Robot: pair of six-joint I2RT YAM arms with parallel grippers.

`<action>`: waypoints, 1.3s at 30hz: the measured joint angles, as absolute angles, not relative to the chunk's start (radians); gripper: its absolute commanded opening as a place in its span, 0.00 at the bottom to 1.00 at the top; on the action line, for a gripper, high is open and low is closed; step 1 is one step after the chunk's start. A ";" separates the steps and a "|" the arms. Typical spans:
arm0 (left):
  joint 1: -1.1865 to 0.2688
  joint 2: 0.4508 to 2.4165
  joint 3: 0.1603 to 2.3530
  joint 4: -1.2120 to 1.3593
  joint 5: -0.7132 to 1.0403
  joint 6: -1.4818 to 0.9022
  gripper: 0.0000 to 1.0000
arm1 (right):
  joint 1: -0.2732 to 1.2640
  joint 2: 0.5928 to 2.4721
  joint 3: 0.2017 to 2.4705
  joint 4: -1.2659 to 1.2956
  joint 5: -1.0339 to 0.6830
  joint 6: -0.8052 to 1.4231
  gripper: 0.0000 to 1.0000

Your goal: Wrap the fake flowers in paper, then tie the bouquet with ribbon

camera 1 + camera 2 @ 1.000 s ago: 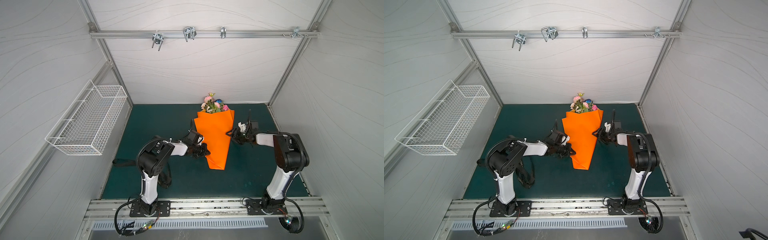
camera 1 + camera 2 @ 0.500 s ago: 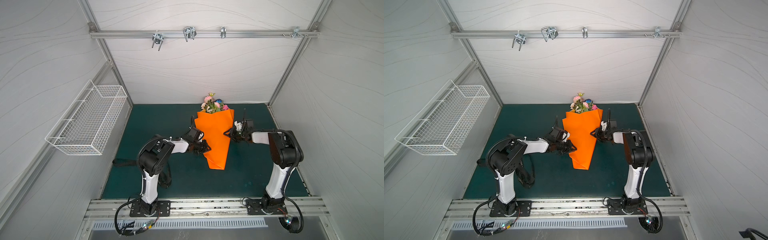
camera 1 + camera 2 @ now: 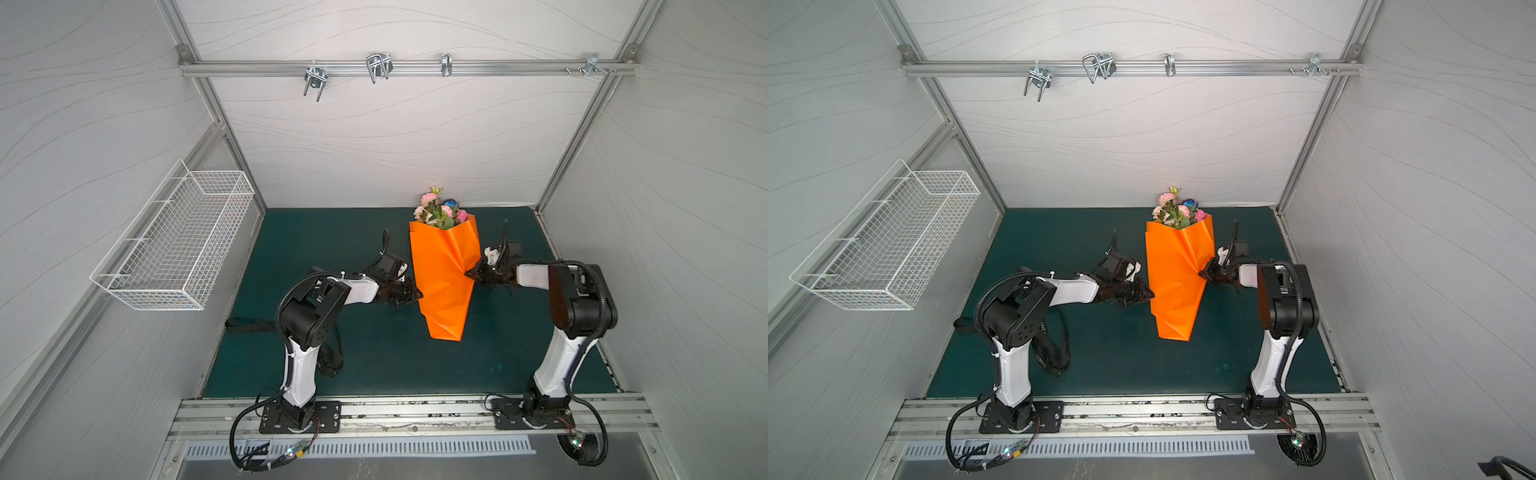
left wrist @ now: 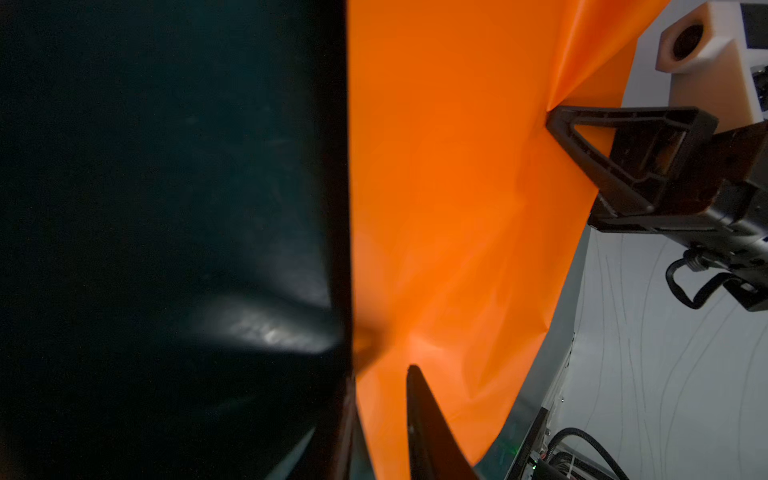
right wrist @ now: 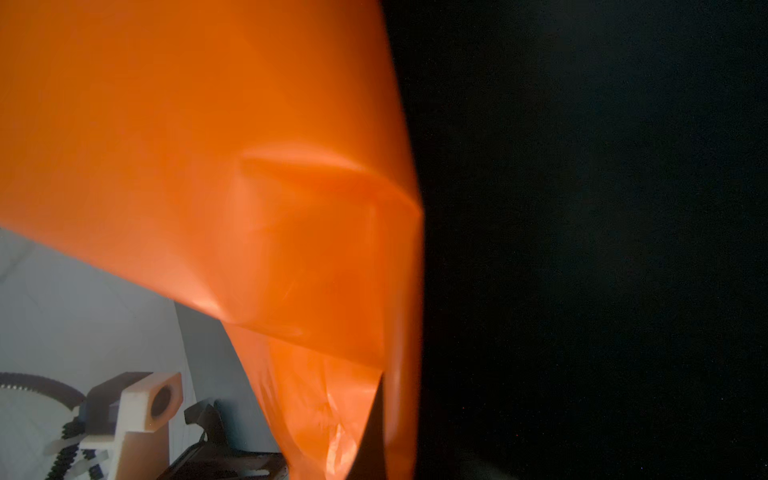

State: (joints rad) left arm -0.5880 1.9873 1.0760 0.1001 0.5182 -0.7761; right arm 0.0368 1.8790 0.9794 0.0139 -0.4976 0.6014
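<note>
Bouquet [image 3: 440, 210] lies on the mat [image 3: 332, 249], wrapped in orange paper [image 3: 444, 266]; probably light, floppy and crushable, best held at the wrapped stems. Right gripper [image 3: 471, 274] pinches the paper's edge; the left gripper [image 3: 417, 295] I cannot tell.
</note>
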 measured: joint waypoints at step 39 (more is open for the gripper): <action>-0.474 1.424 0.881 -0.372 0.033 -0.649 0.71 | 0.084 1.167 0.973 -0.459 -0.221 0.381 0.81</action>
